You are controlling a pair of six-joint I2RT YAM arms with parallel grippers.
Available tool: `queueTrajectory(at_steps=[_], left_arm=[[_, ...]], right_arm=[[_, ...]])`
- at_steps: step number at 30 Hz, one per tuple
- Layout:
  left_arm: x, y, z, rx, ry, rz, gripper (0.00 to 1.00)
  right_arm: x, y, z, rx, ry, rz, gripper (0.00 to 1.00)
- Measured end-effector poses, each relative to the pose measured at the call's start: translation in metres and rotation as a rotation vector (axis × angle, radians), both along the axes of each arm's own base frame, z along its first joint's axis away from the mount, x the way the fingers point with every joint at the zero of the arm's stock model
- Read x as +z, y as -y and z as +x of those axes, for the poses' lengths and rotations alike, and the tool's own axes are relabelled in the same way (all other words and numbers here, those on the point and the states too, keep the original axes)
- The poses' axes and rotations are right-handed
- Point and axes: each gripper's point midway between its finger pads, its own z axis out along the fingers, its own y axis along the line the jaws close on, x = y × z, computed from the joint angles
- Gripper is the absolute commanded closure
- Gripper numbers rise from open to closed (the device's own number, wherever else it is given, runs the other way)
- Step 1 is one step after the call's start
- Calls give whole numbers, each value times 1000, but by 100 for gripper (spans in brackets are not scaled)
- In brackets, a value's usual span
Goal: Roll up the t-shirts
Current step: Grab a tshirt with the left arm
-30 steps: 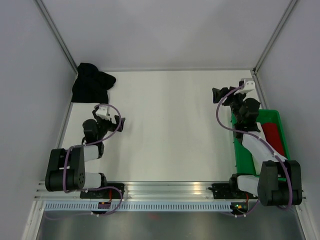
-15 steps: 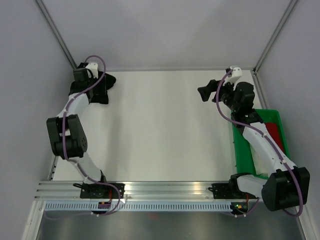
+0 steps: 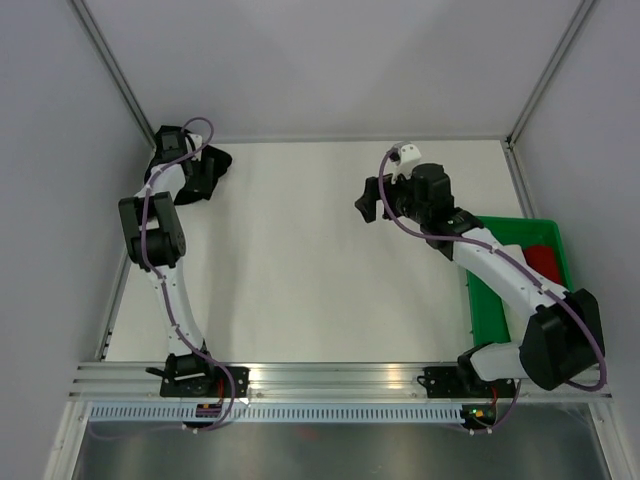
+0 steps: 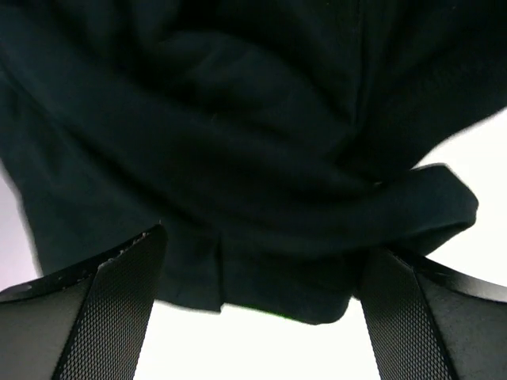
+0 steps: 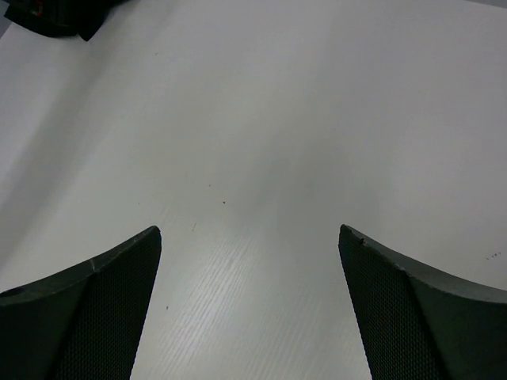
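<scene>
A crumpled black t-shirt [image 3: 218, 158] lies in the far left corner of the white table. My left gripper [image 3: 198, 180] reaches down onto it. In the left wrist view the black t-shirt [image 4: 238, 119] fills the upper part, and its near hem lies between the wide-apart fingers of my left gripper [image 4: 264, 247], which stands open. My right gripper [image 3: 368, 200] hovers over bare table right of centre, far from the shirt. The right wrist view shows the right gripper [image 5: 249, 231] open with only table between its fingers. A red roll [image 3: 545, 260] lies in the green bin.
The green bin [image 3: 478, 300] stands at the right edge of the table, partly hidden by the right arm. Grey walls with metal corner posts close the table in at the left, back and right. A rail with both arm bases [image 3: 330, 380] runs along the near edge.
The left arm has swung from beside its base out to the far left corner and come down over the black t-shirt. The right gripper has moved left, from above the bin towards the table's middle.
</scene>
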Motion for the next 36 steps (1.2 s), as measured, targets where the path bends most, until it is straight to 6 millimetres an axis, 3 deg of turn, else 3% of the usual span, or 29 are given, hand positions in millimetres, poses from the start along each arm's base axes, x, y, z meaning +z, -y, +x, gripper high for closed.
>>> queueTrajectory(at_steps=[3, 5, 6, 8, 9, 16, 22, 29, 36], left_arm=[[-5, -2, 11, -3, 6, 3, 0], [-6, -3, 17, -3, 14, 4, 16], [-7, -3, 19, -5, 17, 1, 38], [-11, -3, 21, -8, 19, -7, 64], [-12, -1, 22, -20, 20, -16, 96], [-13, 3, 16, -66, 31, -89, 98], [-12, 24, -26, -120, -9, -193, 98], [14, 83, -95, -241, -53, -304, 98], [89, 167, -157, -474, 59, -312, 98]], right_arm=[[-14, -19, 3, 25, -35, -39, 2], [-22, -32, 4, 45, -55, -63, 2], [-24, -38, 5, 55, -60, -70, 2], [-27, -50, 6, 74, -59, -83, 2], [-29, -55, 5, 83, -60, -86, 2], [-31, -69, 0, 110, -55, -90, 2], [-31, -68, 1, 98, -51, -100, 2], [-26, -65, -9, 105, -36, -99, 3], [-17, -60, -26, 118, -13, -91, 2]])
